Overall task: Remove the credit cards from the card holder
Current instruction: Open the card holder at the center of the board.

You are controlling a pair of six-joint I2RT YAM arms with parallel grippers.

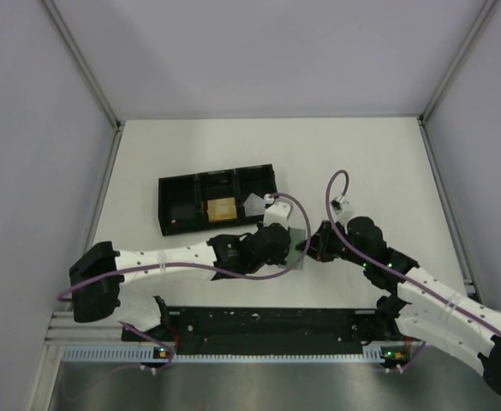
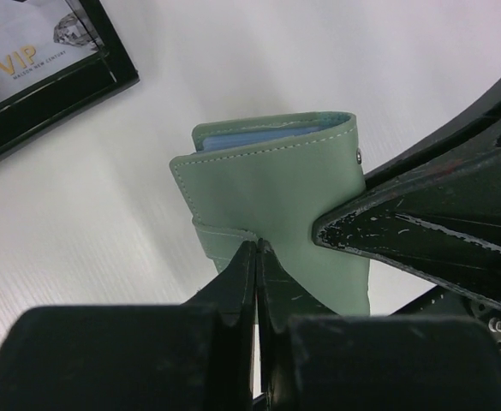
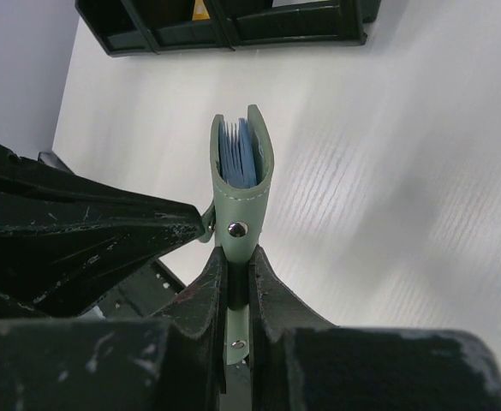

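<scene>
Left gripper (image 1: 289, 248) and right gripper (image 1: 311, 244) together at card holder (image 1: 298, 242); black tray (image 1: 180, 211) behind

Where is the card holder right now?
In the top external view, the card holder is mid-table, pinched between the left gripper and right gripper, just off the black tray's near right corner.

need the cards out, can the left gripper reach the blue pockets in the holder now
Probably not: the left gripper is shut on the folded card holder, as is the right gripper; neither is free.
</scene>
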